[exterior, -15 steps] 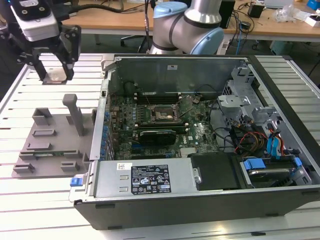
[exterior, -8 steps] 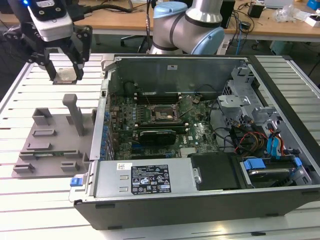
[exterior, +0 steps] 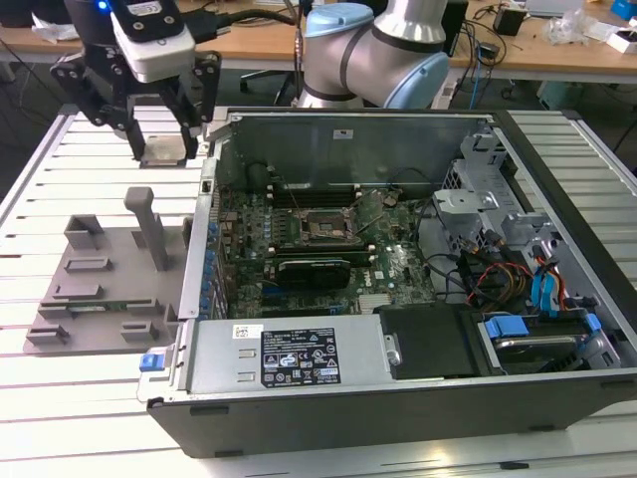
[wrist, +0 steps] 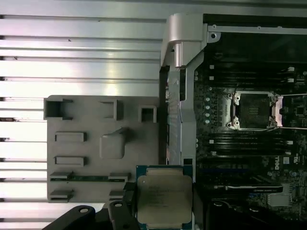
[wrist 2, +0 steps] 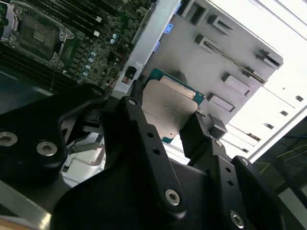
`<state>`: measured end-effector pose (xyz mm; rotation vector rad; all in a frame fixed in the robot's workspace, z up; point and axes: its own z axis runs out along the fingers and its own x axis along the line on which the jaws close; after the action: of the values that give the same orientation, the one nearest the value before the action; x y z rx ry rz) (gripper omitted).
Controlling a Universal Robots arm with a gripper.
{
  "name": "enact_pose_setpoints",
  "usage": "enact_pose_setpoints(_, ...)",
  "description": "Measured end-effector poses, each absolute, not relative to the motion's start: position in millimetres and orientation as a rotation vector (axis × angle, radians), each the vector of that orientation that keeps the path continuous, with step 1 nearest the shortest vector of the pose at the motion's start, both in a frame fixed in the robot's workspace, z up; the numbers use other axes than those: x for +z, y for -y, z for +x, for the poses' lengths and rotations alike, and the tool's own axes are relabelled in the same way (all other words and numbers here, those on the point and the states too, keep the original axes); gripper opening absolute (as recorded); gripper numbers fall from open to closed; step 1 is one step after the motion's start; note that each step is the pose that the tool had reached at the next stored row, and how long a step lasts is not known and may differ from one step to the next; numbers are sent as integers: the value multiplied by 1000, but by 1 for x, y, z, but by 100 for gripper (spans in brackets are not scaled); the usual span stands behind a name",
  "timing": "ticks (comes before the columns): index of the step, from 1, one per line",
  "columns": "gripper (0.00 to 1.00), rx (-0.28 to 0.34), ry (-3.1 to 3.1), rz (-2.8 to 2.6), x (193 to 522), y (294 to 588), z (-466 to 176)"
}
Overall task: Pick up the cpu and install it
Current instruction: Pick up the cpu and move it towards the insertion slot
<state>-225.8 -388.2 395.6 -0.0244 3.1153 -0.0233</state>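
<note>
The cpu [exterior: 164, 151] is held between the two fingers of the gripper [exterior: 164, 145], which are closed on its opposite edges. It is kept in the air above the slatted table [exterior: 60, 179], at the exterior view's far left, just outside the left wall of the open case [exterior: 398, 408]. A grey fixture [exterior: 100, 289] lies on the table, nearer than the cpu. The socket [exterior: 323, 231] is seen in the middle of the board inside the case, well apart from the cpu.
</note>
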Motion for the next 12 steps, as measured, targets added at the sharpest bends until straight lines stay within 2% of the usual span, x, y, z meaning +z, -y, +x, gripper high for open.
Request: enact_pose_setpoints(12, 55, -23, -3116, -24, 396, 388, -186)
